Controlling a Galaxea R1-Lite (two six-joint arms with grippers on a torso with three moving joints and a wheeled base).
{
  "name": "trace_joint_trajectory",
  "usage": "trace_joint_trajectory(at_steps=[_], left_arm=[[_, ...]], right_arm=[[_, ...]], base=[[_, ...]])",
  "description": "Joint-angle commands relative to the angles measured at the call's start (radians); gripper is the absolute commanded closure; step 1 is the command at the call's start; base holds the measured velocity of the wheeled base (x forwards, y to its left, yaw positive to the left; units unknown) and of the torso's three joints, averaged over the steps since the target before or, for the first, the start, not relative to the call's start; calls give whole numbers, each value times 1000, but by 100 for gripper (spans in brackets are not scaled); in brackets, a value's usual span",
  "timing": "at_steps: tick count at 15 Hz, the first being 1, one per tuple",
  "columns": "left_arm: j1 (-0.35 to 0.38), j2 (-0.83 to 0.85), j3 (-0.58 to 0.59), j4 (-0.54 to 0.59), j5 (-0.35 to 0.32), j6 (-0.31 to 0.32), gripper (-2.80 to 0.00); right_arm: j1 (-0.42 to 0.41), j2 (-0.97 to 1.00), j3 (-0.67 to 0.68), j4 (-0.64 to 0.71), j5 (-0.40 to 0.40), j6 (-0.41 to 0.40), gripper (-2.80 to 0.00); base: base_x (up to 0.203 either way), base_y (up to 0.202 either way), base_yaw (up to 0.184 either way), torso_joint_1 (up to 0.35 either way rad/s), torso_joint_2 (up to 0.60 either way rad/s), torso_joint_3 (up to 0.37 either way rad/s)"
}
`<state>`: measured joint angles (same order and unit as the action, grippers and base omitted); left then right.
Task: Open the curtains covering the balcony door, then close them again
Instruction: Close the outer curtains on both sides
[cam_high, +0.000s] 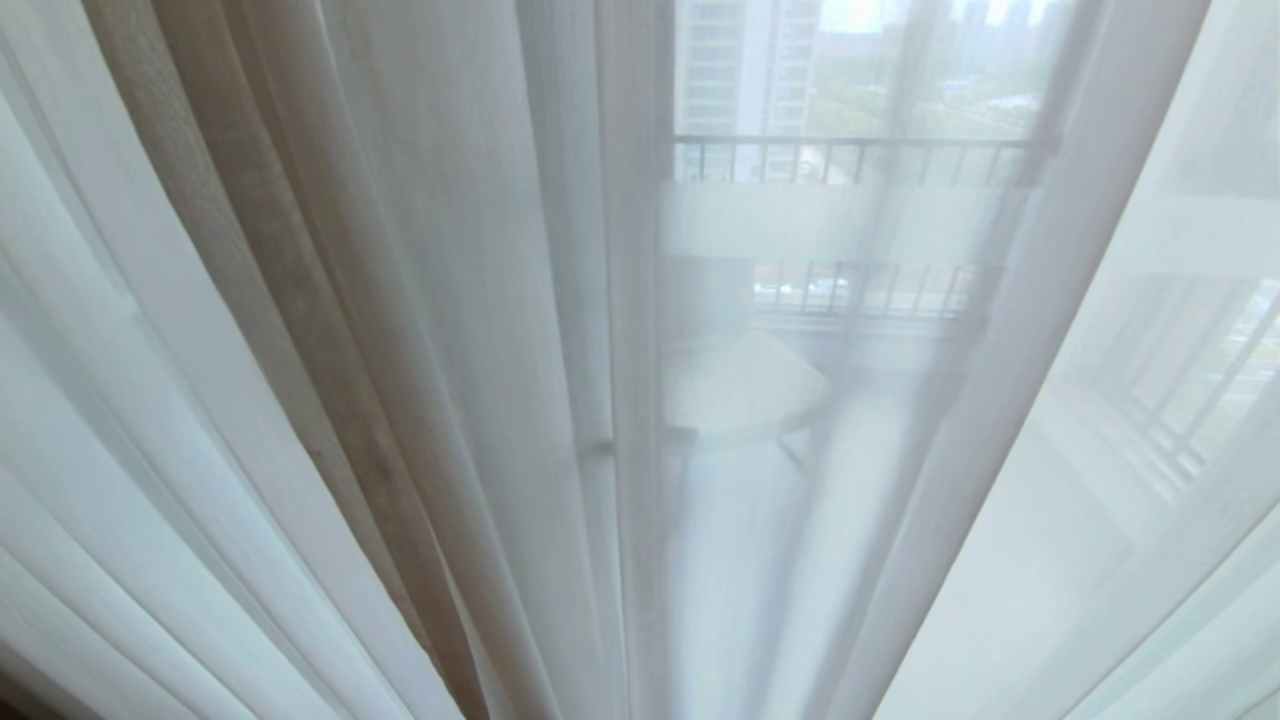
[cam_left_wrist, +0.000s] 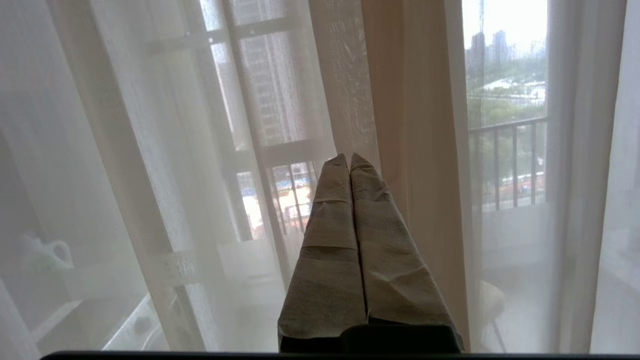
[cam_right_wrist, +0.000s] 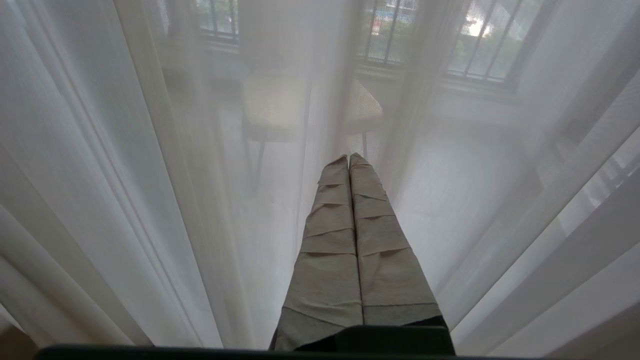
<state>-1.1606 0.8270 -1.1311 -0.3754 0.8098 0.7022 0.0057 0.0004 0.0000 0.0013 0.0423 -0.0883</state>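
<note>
Left gripper (cam_left_wrist: 348, 159): fingers pressed together, tips meeting right in front of the curtain folds; no fabric shows between them, so whether it has hold of any cloth I cannot tell. It is out of the head view.
Why it sits there: it points at the seam where a beige drape (cam_left_wrist: 410, 150) hangs beside the sheer curtain (cam_left_wrist: 150, 150), probably the edge to catch in order to drag a panel sideways.
Right gripper (cam_right_wrist: 349, 159): fingers closed on nothing, pointing down and away at the sheer fabric; it looks parked, leaving the work to the left arm.
Curtains: the white sheers (cam_high: 1050, 450) fill the head view from left to right, with a strip of the beige drape (cam_high: 300, 300) folded in among them left of centre. They hang drawn across the opening.
Balcony door: its dark frame (cam_high: 640, 300) and frosted band (cam_high: 830, 220) show faintly through the sheer, far behind the cloth, right of centre.
Beyond the glass: a chair (cam_right_wrist: 280, 107) and a black railing (cam_high: 850, 155), blurred by the fabric.
Task standing: judged from the covered glass, opening has barely begun.
</note>
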Motion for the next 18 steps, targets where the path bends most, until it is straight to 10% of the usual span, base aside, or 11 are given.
trace_joint_trajectory(at_steps=[1, 5, 9, 18], left_arm=[[1, -17, -1, -108, -26, 140, 0], [6, -24, -6, -338, -69, 409, 0], [183, 7, 12, -582, -103, 463, 0], [714, -93, 354, -675, -109, -16, 0]], right_arm=[[0, 0, 0, 0, 1, -1, 0], [0, 0, 0, 0, 1, -1, 0], [0, 0, 0, 0, 1, -2, 0], [0, 0, 0, 0, 1, -1, 0]], base=[[0, 0, 0, 0, 0, 0], [0, 0, 0, 0, 0, 0], [0, 0, 0, 0, 0, 0], [0, 0, 0, 0, 0, 0]])
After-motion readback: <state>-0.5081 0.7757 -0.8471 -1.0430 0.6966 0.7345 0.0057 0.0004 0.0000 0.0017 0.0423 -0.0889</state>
